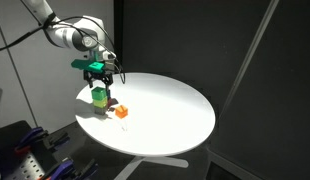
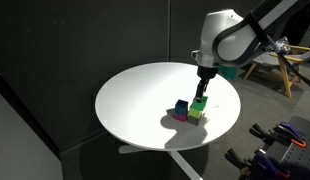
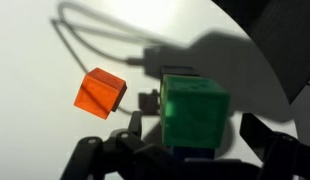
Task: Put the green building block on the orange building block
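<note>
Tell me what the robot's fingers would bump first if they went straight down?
Likely the green building block: it looks right under the gripper's fingers, on top of the lime-green cube. Depth is unclear. The orange building block lies to the side.

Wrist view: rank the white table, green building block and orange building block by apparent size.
1. white table, fills most of the frame.
2. green building block.
3. orange building block.
The green one sits nearer the camera, so their true sizes may match.
</note>
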Action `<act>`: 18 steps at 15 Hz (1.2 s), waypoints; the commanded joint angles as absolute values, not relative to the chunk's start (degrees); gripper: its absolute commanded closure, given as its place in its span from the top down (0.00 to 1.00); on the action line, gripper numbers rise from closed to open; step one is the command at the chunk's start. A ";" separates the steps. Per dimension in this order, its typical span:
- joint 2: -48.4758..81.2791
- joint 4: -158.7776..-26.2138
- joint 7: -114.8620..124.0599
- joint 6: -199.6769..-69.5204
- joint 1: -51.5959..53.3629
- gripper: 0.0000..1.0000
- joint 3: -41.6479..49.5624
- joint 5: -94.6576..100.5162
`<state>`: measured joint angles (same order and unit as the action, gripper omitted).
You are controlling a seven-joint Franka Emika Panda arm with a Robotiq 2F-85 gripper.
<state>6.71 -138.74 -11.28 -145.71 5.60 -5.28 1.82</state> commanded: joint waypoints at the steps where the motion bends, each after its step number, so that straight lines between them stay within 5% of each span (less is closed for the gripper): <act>1: 7.65 -137.41 -10.43 -145.74 5.58 1.00 -5.45 3.50; 15: 9.97 -136.45 -10.67 -146.05 5.56 1.00 -5.44 4.27; 16: 10.12 -136.40 -10.57 -146.08 5.59 0.75 -5.43 4.38; 18: 10.36 -136.25 -10.37 -146.12 5.64 0.66 -5.39 4.76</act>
